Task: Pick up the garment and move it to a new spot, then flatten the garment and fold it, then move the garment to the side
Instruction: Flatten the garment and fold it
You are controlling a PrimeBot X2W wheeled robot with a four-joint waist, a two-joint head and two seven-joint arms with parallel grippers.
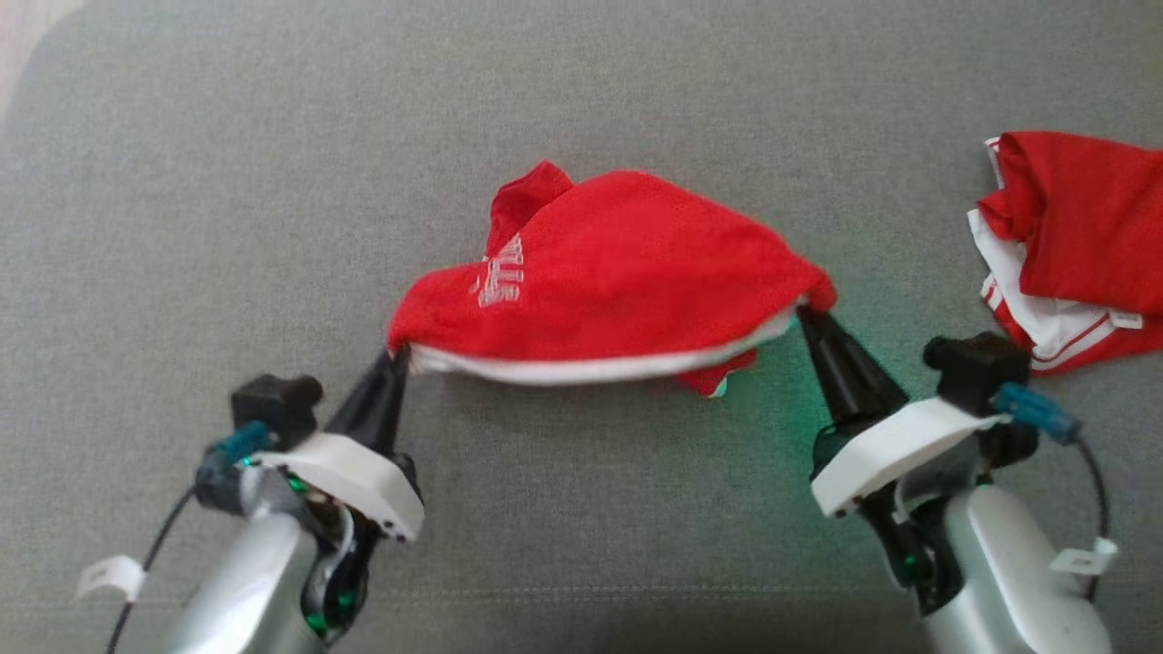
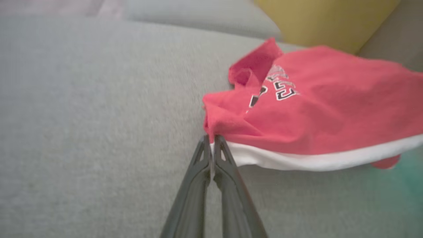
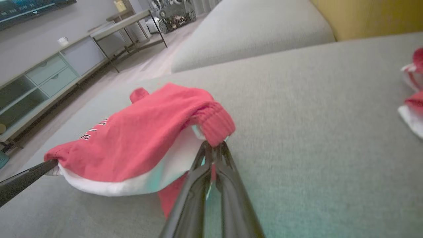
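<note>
Together our left gripper (image 1: 399,355) and right gripper (image 1: 805,315) pinch the soft red knit garment (image 1: 618,272), white-hemmed, mid-frame above the grey woven sofa (image 1: 227,200).

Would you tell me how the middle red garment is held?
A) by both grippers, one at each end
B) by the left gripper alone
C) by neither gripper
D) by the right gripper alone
A: the left gripper pinches one end of the red garment, the right gripper the other.

The garment (image 1: 627,272) is coloured red, w/ white hem band & black-edged white lettering. Grey is shown by the sofa (image 1: 273,182); 2nd clothes pile (image 1: 1081,227): red/white, striped; cushion (image 2: 327,23): yellow.
</note>
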